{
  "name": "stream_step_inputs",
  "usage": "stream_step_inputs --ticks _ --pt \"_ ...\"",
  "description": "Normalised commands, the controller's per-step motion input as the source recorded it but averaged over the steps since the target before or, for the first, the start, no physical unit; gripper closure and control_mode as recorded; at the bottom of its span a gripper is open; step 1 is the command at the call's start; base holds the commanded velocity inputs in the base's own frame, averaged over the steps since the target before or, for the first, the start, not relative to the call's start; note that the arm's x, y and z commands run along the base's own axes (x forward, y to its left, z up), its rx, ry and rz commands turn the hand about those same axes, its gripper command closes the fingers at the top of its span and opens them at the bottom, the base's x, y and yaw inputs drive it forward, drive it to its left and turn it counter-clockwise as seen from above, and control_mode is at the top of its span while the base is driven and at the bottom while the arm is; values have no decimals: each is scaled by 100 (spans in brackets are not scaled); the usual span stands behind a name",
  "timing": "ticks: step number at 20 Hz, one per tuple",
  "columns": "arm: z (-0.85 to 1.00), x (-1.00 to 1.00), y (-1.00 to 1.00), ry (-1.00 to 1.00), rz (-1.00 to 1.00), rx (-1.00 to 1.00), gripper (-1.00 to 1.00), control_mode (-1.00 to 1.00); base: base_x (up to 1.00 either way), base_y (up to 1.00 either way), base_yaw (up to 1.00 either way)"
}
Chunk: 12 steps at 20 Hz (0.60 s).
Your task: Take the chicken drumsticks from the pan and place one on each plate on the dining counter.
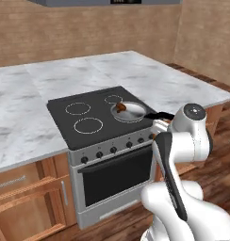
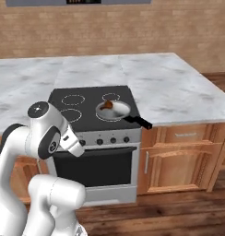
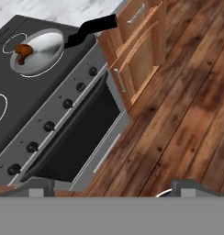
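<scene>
Your hand (image 3: 109,190) stands wide open and holds nothing; its two tips sit far apart, over the wooden floor (image 3: 187,114) in front of the oven door (image 3: 79,137). The pan (image 1: 128,112) rests on the right front burner of the black stovetop (image 1: 88,115), its black handle (image 2: 139,121) jutting past the stove's front right corner. The drumsticks (image 3: 23,51) lie in the pan near its far rim; you cannot separate them at this range. Marble bench (image 2: 179,87) flanks the stove.
</scene>
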Motion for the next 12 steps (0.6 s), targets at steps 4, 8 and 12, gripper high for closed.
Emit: stream_step_inputs --ticks 4,8,12 --pt "0 0 0 0 0 0 -100 100 49 -51 39" --pt "0 0 0 0 0 0 -100 100 50 -57 34" --pt "0 0 0 0 0 0 -100 100 56 -49 30"
